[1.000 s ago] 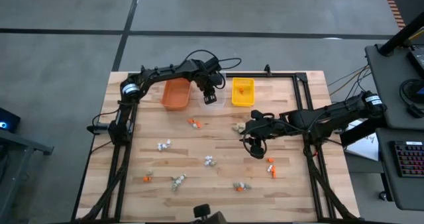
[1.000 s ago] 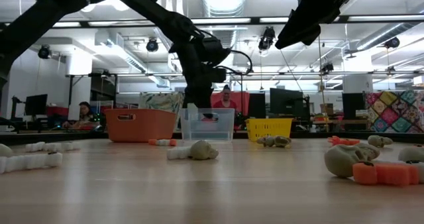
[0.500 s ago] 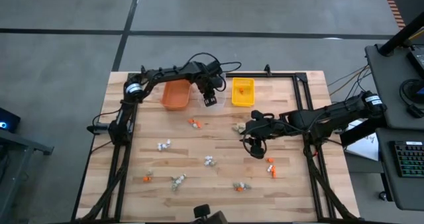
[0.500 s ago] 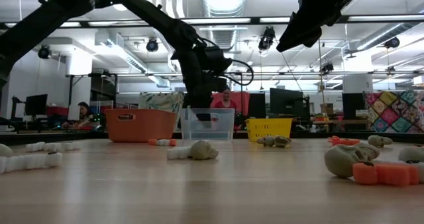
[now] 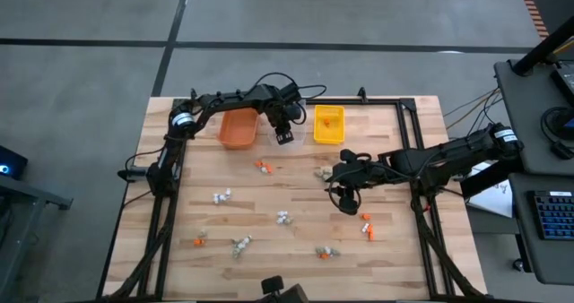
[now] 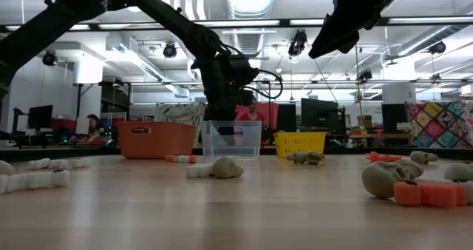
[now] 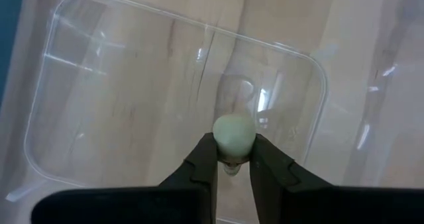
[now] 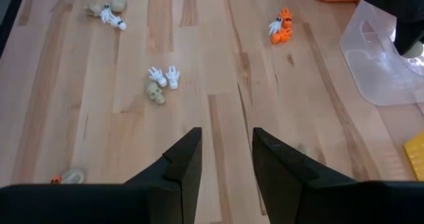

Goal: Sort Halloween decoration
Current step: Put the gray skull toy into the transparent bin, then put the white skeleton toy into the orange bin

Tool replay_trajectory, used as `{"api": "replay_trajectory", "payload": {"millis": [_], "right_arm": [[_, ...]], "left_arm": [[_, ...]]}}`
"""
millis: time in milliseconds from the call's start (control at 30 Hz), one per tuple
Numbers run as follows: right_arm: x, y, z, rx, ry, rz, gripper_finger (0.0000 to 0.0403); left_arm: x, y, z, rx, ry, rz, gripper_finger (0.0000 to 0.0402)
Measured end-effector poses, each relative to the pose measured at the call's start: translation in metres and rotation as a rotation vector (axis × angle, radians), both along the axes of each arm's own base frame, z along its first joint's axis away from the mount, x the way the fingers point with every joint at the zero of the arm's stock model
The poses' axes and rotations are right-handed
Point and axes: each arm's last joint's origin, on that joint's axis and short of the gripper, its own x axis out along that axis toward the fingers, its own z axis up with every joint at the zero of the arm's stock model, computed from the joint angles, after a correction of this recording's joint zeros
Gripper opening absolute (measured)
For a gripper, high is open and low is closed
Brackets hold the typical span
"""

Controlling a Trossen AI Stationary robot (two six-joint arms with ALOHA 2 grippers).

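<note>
While my left gripper (image 7: pixel 232 159) hangs over the clear bin (image 7: pixel 79 91), its fingers are pinched nearly together on a pale skull trinket (image 7: pixel 233 134), which sits above the bin's bare floor. At the table's twelve o'clock edge I count three bins in a row: an orange bin (image 5: pixel 238 127) toward eleven, the clear one in the middle, and a yellow bin (image 5: pixel 328 124) toward one with something orange inside it.

My right gripper (image 8: pixel 224 159) waits with its fingers parted and nothing between them, above the wooden table (image 5: pixel 395 249) toward three o'clock of centre.

Scattered on the boards from above I make out roughly eight small clusters of trinkets: an orange-and-white pair (image 5: pixel 262 167) near the middle, a white bony piece (image 5: pixel 221 196) toward nine, a skull with white hands (image 5: pixel 283 218) at centre, a tan skull (image 5: pixel 321 173) beside my right arm, an orange piece (image 5: pixel 367 228) toward four, and three more along the six o'clock side (image 5: pixel 240 245). Nothing lies between my left gripper and the bin.
</note>
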Motion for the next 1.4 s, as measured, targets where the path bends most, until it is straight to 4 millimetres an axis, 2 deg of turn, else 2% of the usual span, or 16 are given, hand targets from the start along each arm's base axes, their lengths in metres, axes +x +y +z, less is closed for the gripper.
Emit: {"api": "replay_trajectory", "payload": {"millis": [300, 467, 600, 800, 1000, 1100, 1267, 1400], "right_arm": [[0.000, 0.000, 0.000, 0.002, 0.000, -0.002, 0.0121], [0.000, 0.000, 0.000, 0.027, 0.000, -0.024, 0.0121], [0.000, 0.000, 0.000, 0.060, 0.000, -0.055, 0.0121], [0.000, 0.000, 0.000, 0.157, -0.001, -0.144, 0.0121], [0.003, 0.001, -0.005, 0.265, 0.017, -0.252, 0.0121], [0.006, 0.001, -0.009, 0.298, 0.037, -0.292, 0.0121], [0.009, 0.002, -0.018, 0.351, 0.088, -0.340, 0.0121], [0.007, 0.003, -0.024, 0.406, 0.154, -0.369, 0.0121]], "left_arm": [[0.000, 0.000, 0.000, -0.004, 0.001, 0.015, 0.0100], [-0.001, 0.000, 0.008, -0.014, 0.020, 0.016, 0.0116], [-0.001, -0.001, 0.024, -0.009, 0.002, 0.024, 0.0118], [-0.010, -0.010, 0.073, 0.041, -0.103, 0.035, 0.0118], [-0.024, -0.036, 0.128, 0.099, -0.238, 0.014, 0.0118], [-0.032, -0.055, 0.147, 0.128, -0.308, -0.019, 0.0118], [-0.053, -0.087, 0.171, 0.156, -0.428, -0.046, 0.0118], [-0.071, -0.113, 0.177, 0.155, -0.518, -0.058, 0.0115]]}}
